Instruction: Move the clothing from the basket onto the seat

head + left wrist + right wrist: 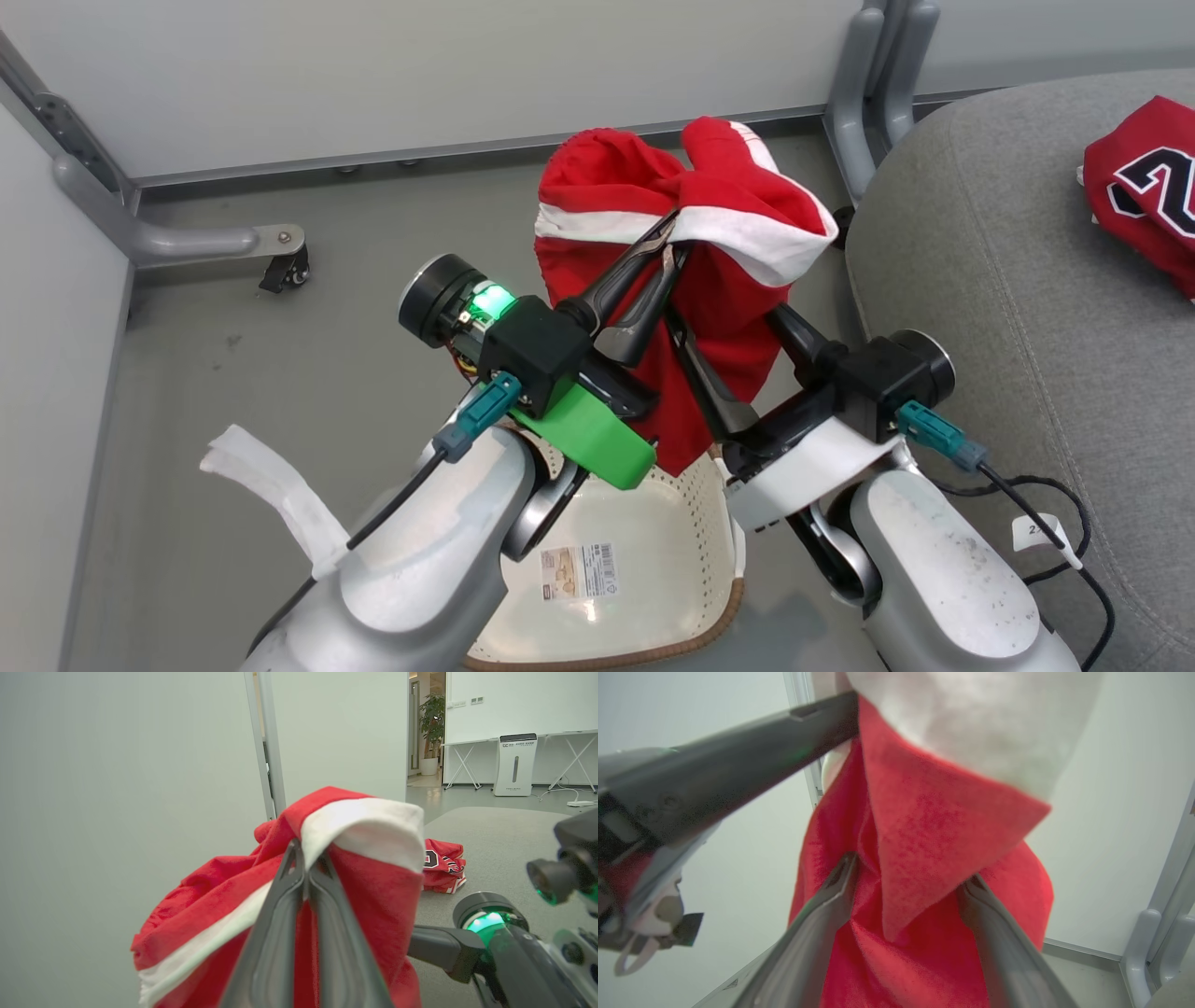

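The red piece with a broad white band (709, 280) hangs in the air over the cream basket (672, 569), bunched at its top. My left gripper (670, 245) is shut on it at the white band, as the left wrist view confirms (306, 851). My right gripper (724, 313) reaches in from the right, its fingers spread with the hanging red cloth between them (909, 870). One right finger is hidden behind the cloth in the head view. The red jersey with numerals (1144, 187) lies on the grey seat (980, 280) at the right.
Pale partition walls enclose the grey floor at the left and back. Grey frame legs stand at the back right (878, 84), and another with a caster (280, 271) at the left. A label (579, 571) lies in the basket's bottom. A black cable (1055, 504) trails onto the seat.
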Motion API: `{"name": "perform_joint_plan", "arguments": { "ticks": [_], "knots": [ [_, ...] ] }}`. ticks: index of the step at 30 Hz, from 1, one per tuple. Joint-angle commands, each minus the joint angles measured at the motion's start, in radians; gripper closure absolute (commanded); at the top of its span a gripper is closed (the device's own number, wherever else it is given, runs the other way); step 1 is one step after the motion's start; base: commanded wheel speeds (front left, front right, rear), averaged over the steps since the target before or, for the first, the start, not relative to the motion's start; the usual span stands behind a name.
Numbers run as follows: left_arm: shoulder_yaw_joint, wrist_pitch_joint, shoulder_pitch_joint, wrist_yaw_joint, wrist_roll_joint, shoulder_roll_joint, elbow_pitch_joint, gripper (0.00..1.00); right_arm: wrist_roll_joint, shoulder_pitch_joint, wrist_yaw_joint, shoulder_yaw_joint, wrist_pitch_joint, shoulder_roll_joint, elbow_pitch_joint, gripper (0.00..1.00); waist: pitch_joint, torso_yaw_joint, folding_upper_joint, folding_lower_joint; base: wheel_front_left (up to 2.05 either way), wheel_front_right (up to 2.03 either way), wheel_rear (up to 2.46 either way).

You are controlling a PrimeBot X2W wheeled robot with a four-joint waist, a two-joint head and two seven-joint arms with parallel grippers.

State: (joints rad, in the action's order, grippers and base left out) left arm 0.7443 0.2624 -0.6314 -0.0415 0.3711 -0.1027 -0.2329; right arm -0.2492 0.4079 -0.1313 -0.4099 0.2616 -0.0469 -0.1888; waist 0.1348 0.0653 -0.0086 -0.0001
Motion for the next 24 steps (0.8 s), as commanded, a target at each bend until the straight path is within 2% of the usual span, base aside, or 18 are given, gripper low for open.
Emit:
{"name": "perform_joint_plan", "arguments": {
  "ticks": [1,2,24],
  "knots": [
    [0.001,0.003,-0.006,-0.003,-0.003,0.007,0.005,1.00,-0.014,0.013,0.001,-0.005,0.003,-0.004,-0.012,0.60,0.004,0.004,0.0086,0.0001,0.00,0.00,0.00],
    [0.002,0.003,-0.007,-0.004,-0.003,0.009,0.006,1.00,-0.020,0.017,0.001,-0.008,0.003,-0.004,-0.013,1.00,0.007,0.005,0.0086,0.0001,0.00,0.00,0.00],
    [-0.012,0.003,0.047,-0.021,-0.013,0.012,-0.037,1.00,-0.039,-0.042,0.001,0.003,0.003,-0.004,-0.009,1.00,-0.013,-0.017,0.0086,0.0001,0.00,0.00,0.00]
  ]
}}
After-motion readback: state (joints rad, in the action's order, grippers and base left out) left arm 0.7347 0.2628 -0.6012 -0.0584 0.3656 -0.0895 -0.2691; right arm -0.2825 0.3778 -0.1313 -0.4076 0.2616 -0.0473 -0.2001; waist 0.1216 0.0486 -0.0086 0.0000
